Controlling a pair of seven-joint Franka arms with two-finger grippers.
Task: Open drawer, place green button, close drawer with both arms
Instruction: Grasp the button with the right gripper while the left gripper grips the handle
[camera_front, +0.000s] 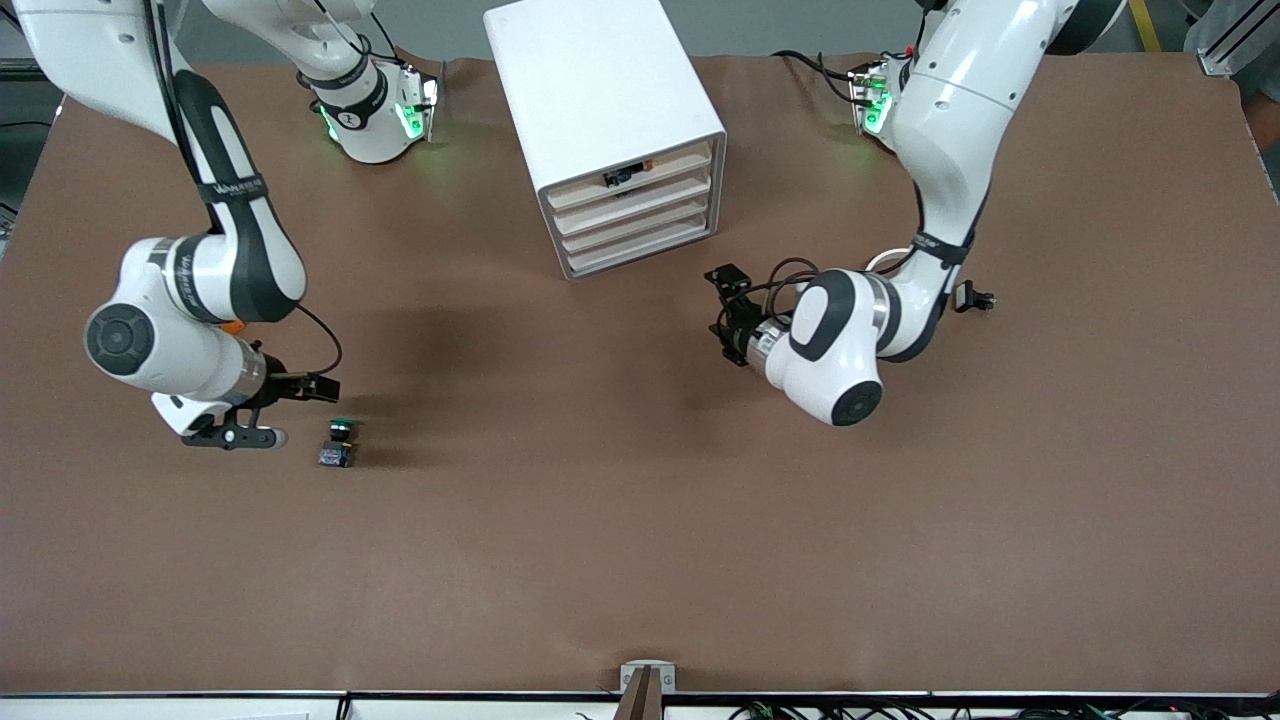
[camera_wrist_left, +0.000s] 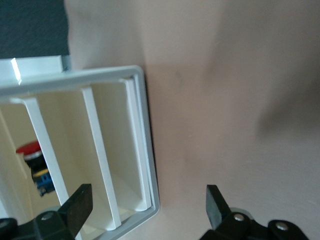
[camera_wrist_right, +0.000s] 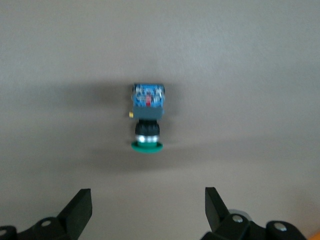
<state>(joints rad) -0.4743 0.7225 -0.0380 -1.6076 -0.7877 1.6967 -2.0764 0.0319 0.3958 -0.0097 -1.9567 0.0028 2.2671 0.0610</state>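
The button (camera_front: 338, 443) lies on the table between four and five o'clock from the wide-open right gripper (camera_front: 262, 412). The left gripper (camera_front: 727, 312), also wide, faces the drawers (camera_front: 632, 208).

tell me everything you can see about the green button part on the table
The button is a small part with a round green cap, a silvery collar and black neck below it, and a blue block at the other end that looks like plastic. It lies on its side on the brown table, toward the right arm's end. Nothing touches it: the right hand is just beside it, open, with the cap end pointing toward the hand.
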